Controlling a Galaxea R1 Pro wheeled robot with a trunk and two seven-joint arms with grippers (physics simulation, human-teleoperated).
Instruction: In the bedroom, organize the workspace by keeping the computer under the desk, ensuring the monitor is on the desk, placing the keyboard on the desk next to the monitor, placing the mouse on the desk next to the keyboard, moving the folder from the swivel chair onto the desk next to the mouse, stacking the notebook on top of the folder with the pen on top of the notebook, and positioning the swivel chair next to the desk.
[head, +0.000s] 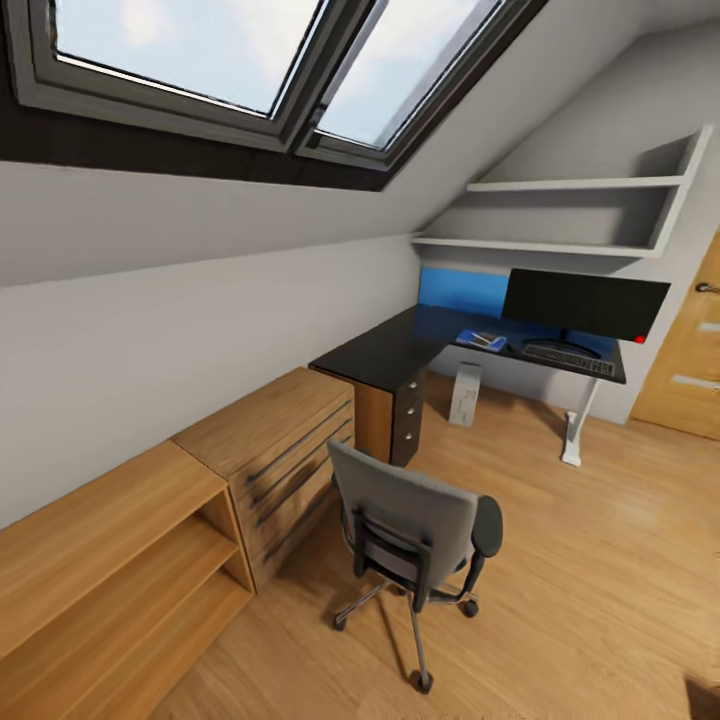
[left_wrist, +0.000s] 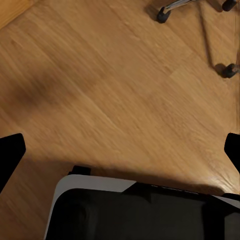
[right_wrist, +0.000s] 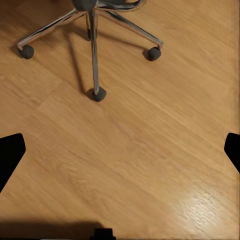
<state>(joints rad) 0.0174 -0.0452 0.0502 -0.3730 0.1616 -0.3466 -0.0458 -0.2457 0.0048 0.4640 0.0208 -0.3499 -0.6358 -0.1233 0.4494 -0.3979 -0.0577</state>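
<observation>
- Swivel chair (head: 415, 535): grey seat and back with black armrests, standing on the wooden floor (head: 560, 580) in the foreground, its back turned to the camera and well apart from the desk (head: 400, 345). Its chrome star base and castors appear in the right wrist view (right_wrist: 95, 55).
- Desk: L-shaped, glossy black top, set in the far corner under the wall shelves (head: 575, 210). The monitor (head: 585, 303) stands upright on it; the keyboard (head: 568, 359) lies just in front of the monitor.
- Folder (head: 482, 340): a blue flat item lies on the desktop beside the keyboard, with something pale on it; too small to tell what. The mouse cannot be made out at this range.
- Computer (head: 465, 393): silver tower upright on the floor under the desk.
- Left gripper (left_wrist: 120, 150) and right gripper (right_wrist: 120, 150): both point at bare floor, fingertips spread wide at the frame edges, nothing held.
- Risk: judged from this layout, the chair is the remaining item. A push applied off-centre could spin it on its castors rather than roll it, or drive it into the wooden drawer unit (head: 285, 440) or the tower.
</observation>
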